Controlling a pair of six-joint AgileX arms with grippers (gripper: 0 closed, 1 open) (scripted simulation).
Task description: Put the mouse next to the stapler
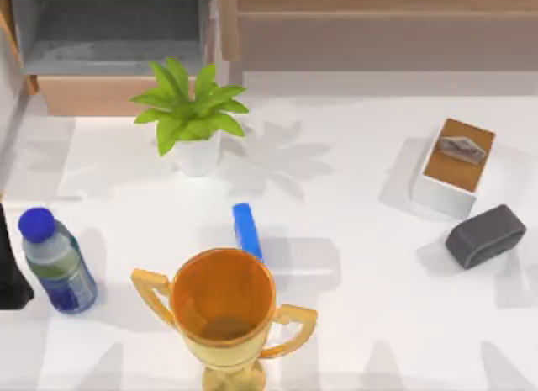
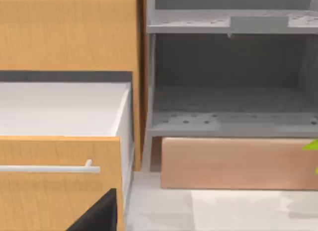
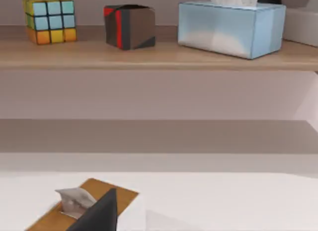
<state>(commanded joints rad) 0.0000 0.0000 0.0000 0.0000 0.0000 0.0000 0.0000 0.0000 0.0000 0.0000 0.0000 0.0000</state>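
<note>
In the top view you see the stapler point(image 1: 246, 231) a little left of the middle of the frame. It lies flat on the white table point(image 1: 361, 282), with its length running up and down the picture. Its lower end goes behind the rim of the golden trophy point(image 1: 223, 303), which stands at the lower middle of the frame.

At the lower left stands a water bottle point(image 1: 55, 261) with a blue cap. Above the stapler, in the upper left part, stands a green plant point(image 1: 192, 118) in a white pot. At the right side you find a white tissue box point(image 1: 454, 168) with a wooden top. Just below it, near the right edge, lies a grey rounded block point(image 1: 486, 235), apart from the box.

Your left arm point(image 1: 10, 273) shows as a dark shape at the left edge of the top view, beside the bottle. In the left wrist view a dark piece of the left gripper point(image 2: 99, 216) sits at the lower edge, before an open wooden drawer point(image 2: 49, 168) and a grey cabinet shelf point(image 2: 228, 121). You cannot tell if this gripper is open or closed.

In the right wrist view a dark piece of the right gripper point(image 3: 99, 216) sits at the lower edge, in front of the tissue box. Behind, a wooden shelf point(image 3: 149, 54) carries a colour cube point(image 3: 49, 20), a red and black cube point(image 3: 129, 26) and a blue tissue box point(image 3: 231, 27). Here also you cannot tell if the gripper is open or closed.
</note>
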